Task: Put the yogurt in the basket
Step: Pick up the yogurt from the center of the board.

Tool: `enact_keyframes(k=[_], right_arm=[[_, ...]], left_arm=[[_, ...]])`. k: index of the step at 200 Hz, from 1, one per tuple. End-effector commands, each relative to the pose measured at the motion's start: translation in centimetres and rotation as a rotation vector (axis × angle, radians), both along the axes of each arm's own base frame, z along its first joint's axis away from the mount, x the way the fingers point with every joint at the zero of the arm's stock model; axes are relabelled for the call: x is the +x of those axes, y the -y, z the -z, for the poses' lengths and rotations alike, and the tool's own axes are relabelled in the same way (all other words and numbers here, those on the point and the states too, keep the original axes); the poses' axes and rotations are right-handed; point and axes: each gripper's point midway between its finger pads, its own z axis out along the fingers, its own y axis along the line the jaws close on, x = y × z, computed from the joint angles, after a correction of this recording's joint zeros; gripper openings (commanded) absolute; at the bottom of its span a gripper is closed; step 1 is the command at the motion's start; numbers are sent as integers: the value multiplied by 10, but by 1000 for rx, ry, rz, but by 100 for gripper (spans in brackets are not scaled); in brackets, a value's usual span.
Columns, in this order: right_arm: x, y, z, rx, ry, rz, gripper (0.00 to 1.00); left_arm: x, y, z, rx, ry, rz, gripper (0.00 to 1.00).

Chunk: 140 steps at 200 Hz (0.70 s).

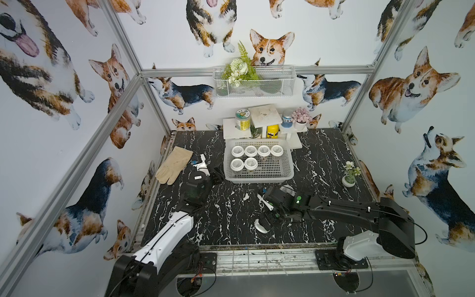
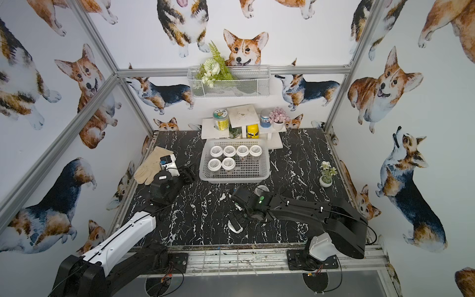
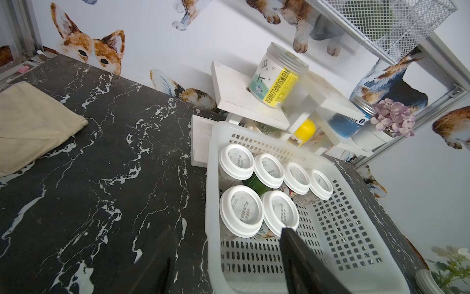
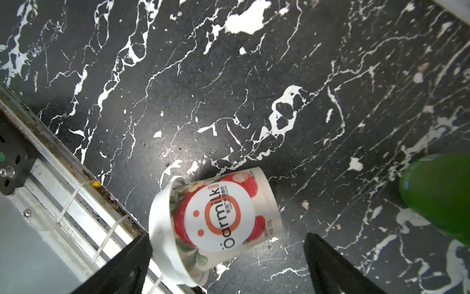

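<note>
Six yogurts (image 1: 250, 151) stand upright in the basket (image 1: 259, 178). Another cup (image 4: 218, 219) lies on its side on the table (image 1: 231, 205) near the front edge, just ahead of the right end effector (image 4: 227, 240), whose fingers are spread wide and clear of it. The left end effector (image 3: 227, 229) hovers at the basket's corner, parted and empty. Best to lower squarely and close on the cup's body, not its lid, since it may roll. Its label reads "öarmilk" among strawberries; a jar (image 3: 277, 79) reads "SUNFLOWER".

Left arm (image 1: 167, 239), white shell, black joints, right arm (image 1: 344, 209), black, white shoulder housing, green dot (image 1: 299, 198), cables
</note>
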Motion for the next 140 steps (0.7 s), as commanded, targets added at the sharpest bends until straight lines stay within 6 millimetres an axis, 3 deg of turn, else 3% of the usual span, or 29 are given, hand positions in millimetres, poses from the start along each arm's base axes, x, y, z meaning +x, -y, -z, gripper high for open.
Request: enact_keyframes(k=[1, 74, 140], right_arm=[[-4, 2, 0, -10, -6, -41, 99], [-10, -9, 4, 4, -36, -108, 99], [-1, -16, 9, -5, -40, -127, 99]], left_arm=[[1, 1, -7, 5, 26, 5, 70], [1, 1, -8, 5, 29, 7, 69], [2, 1, -7, 5, 27, 7, 69]])
